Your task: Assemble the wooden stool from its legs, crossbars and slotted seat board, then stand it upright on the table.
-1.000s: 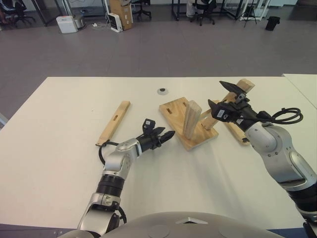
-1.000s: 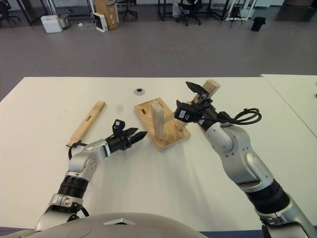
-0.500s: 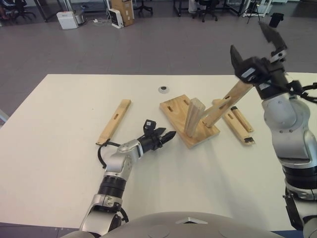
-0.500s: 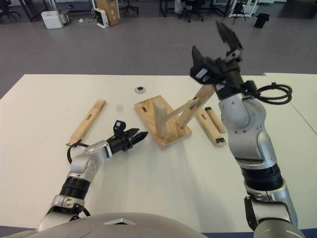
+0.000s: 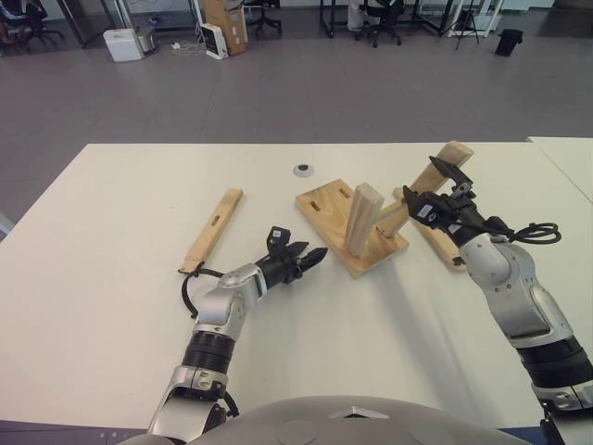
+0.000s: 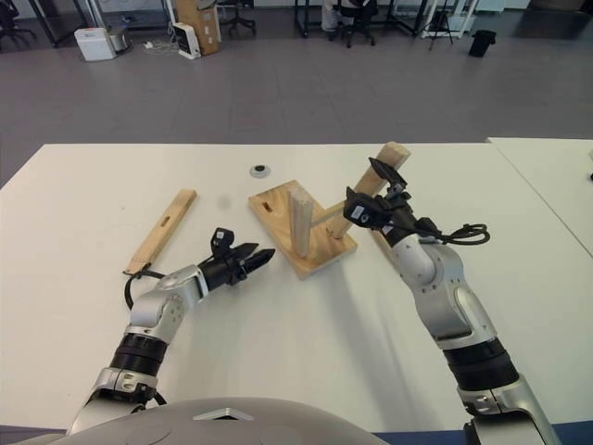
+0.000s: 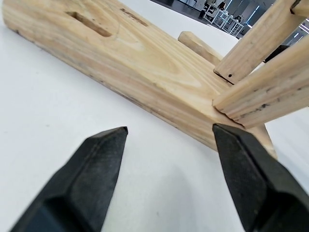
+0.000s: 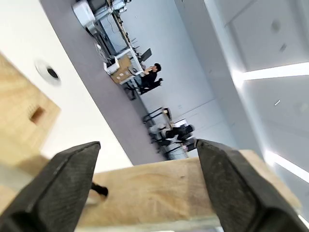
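The slotted seat board (image 5: 324,204) lies flat mid-table with one leg (image 5: 359,215) standing upright in it. A second leg (image 5: 450,156) leans from the board's right side up toward the right. My right gripper (image 5: 422,179) is open in front of this leaning leg (image 8: 154,188), its fingers spread along the leg's length. My left gripper (image 5: 310,252) hovers low and open just off the board's front-left edge (image 7: 145,72), with nothing between its fingertips (image 7: 108,145).
A loose slotted bar (image 5: 213,229) lies on the table to the left. Two more wooden pieces (image 5: 443,243) lie right of the board, under my right arm. A small black disc (image 5: 302,170) sits behind the board. A second table (image 5: 565,158) adjoins at right.
Half a second ago my right gripper was open but higher and farther right, clear of the leaning leg; it has since come back down to it. The left arm has stayed put.
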### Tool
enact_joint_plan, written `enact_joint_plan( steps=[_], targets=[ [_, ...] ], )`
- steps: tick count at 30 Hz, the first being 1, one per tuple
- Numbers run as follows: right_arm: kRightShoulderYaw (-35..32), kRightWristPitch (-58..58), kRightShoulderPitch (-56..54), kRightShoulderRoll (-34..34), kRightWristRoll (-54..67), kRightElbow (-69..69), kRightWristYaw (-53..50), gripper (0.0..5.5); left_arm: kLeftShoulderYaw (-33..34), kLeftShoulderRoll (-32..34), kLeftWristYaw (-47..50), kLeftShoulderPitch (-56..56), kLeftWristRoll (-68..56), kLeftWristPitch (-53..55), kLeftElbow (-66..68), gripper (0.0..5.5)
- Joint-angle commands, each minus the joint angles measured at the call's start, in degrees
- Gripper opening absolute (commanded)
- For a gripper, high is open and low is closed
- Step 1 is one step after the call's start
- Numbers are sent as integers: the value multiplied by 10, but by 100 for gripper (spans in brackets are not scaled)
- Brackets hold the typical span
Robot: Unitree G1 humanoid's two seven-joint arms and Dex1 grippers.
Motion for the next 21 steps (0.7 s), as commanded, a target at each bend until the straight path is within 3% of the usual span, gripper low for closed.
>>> enact_joint_plan(
  steps=[1,5,9,12,16,21],
  targets=[
    [-154,119,-161,64,274,-49,45,370,12,10,1,-21,-4,0,-7,325],
    [-280,204,-240,49,436,29,53,370,13,19,-28,-7,-20,-9,-55,325],
    [-322,333,-197,31,602,36,143,370,11,37,-86,26,-90,2,-191,325],
    [-314,386,-157,16,649,49,191,370,11,19,-78,5,-135,9,-251,325],
    [-257,358,-140,-5,592,50,209,370,-14,-9,-46,-31,-136,23,-227,325],
    [-272,322,-159,-9,583,78,209,370,-36,-18,-45,-39,-131,15,-213,325]
  ],
)
